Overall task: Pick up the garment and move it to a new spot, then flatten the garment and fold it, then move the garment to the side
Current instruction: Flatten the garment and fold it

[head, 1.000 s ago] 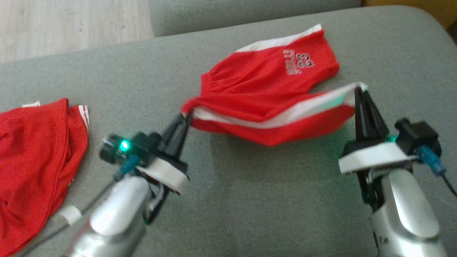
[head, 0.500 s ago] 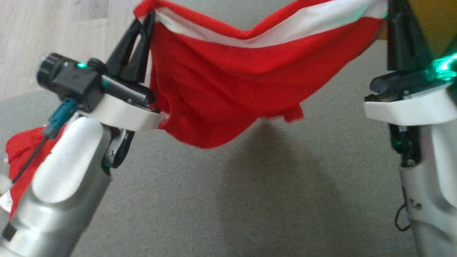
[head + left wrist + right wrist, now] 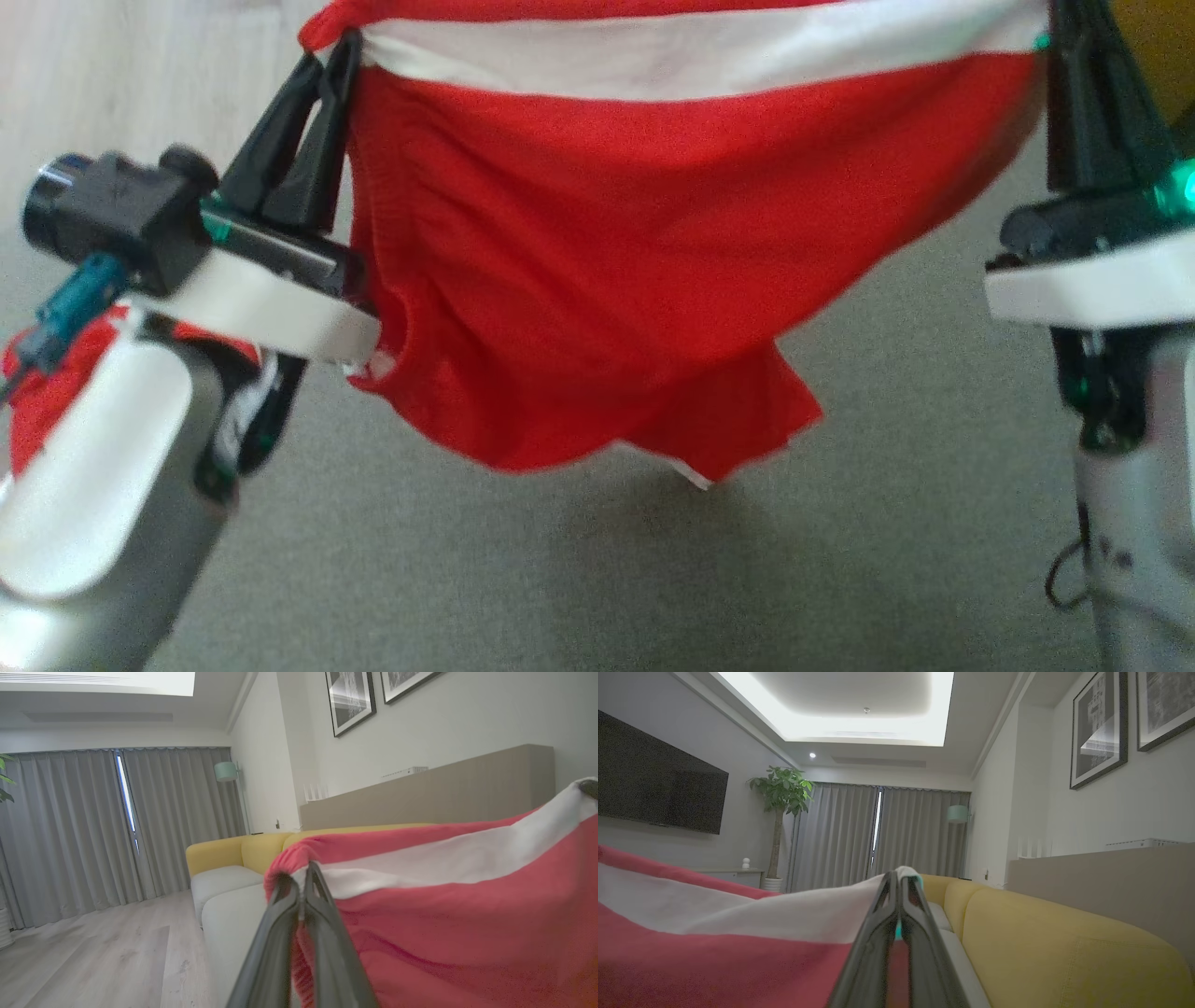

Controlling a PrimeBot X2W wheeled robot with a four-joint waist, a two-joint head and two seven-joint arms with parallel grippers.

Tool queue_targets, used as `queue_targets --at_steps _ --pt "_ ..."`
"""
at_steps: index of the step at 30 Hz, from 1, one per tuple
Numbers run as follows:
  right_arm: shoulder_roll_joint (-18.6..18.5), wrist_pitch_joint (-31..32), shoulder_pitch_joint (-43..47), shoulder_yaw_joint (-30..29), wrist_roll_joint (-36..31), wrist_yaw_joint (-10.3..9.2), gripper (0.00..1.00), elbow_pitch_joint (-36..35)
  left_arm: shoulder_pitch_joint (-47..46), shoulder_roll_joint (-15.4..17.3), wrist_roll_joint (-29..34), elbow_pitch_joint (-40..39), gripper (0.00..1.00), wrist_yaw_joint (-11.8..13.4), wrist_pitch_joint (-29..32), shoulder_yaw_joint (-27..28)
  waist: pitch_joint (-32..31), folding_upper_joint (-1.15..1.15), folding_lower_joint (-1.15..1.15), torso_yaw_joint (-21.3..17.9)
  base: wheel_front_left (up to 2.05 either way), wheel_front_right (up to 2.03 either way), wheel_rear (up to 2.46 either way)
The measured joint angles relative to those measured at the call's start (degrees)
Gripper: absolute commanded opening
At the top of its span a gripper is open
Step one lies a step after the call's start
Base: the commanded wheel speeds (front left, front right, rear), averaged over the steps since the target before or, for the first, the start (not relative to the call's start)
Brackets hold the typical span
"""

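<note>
garment (image 3: 597,233) hangs (white band up) between left jaws and right jaws, both clamped on it.

Grey curtains (image 3: 878,835) cover the far window beside a mint floor lamp (image 3: 226,771). A potted plant (image 3: 782,793) stands near a wall-mounted television (image 3: 654,788). Framed pictures (image 3: 1099,732) hang above a yellow sofa (image 3: 1064,952). The floor (image 3: 93,952) is pale wood.

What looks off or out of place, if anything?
Nothing looks damaged. The shorts hang unevenly between the left hand and right hand: the striped top edge is taut, but the bottom sags in folds, with one flap dangling lowest. Another red garment lies bunched behind the left arm.
</note>
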Motion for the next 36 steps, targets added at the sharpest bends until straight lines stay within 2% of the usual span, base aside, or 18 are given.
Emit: queue_targets --at_steps 3,4,8,13,16,20,24,30,36 --pt "0.0 0.5 -7.0 0.1 0.7 0.00 0.00 5.8 -5.2 0.1 -1.3 4.5 0.00 -2.4 1.1 0.3 3.6 0.00 0.01 -0.2 0.00 0.00 0.00" --pt "0.0 0.5 -7.0 0.1 0.7 0.00 0.00 5.8 -5.2 0.1 -1.3 4.5 0.00 -2.4 1.1 0.3 3.6 0.00 0.01 -0.2 0.00 0.00 0.00" --pt "-0.7 -0.5 -22.8 -0.2 0.9 0.00 0.00 16.4 -18.3 -1.0 -1.9 14.2 0.00 -6.7 1.1 0.7 9.7 0.00 0.03 -0.2 0.00 0.00 0.00" --pt "-1.3 -6.4 -40.8 1.0 -2.1 0.00 0.00 30.4 -34.3 -3.9 -1.0 28.0 0.00 -9.6 -4.1 2.5 17.2 0.00 0.04 0.0 0.00 0.00 0.00" --pt "-0.7 -10.4 -46.8 0.7 -4.0 0.00 0.00 37.6 -40.4 -5.8 0.3 34.5 0.00 -10.7 -8.2 2.4 20.7 -0.01 0.04 0.1 0.00 0.00 0.00" --pt "0.1 -12.2 -46.9 0.4 -4.0 0.00 0.00 47.3 -41.7 -8.3 0.7 42.0 0.00 -12.0 -13.7 0.5 23.3 -0.01 0.04 0.6 0.00 0.00 0.00" --pt "-1.1 -12.8 -44.0 2.4 -4.0 0.00 0.00 54.8 -39.4 -10.4 0.7 47.4 0.00 -12.7 -17.7 -3.3 24.0 0.00 0.01 1.6 0.00 0.00 0.00" --pt "-2.6 -10.9 -38.1 12.5 0.8 0.00 0.00 62.4 -30.6 -10.7 -0.5 49.9 0.00 -13.2 -19.8 -10.4 23.0 0.00 0.00 2.1 0.00 0.00 0.00" --pt "-6.4 -5.0 -34.1 24.3 10.7 0.00 0.00 61.9 -21.8 -8.8 -3.4 47.4 0.00 -13.2 -19.9 -17.2 20.0 0.00 0.00 2.3 0.00 0.00 0.00"
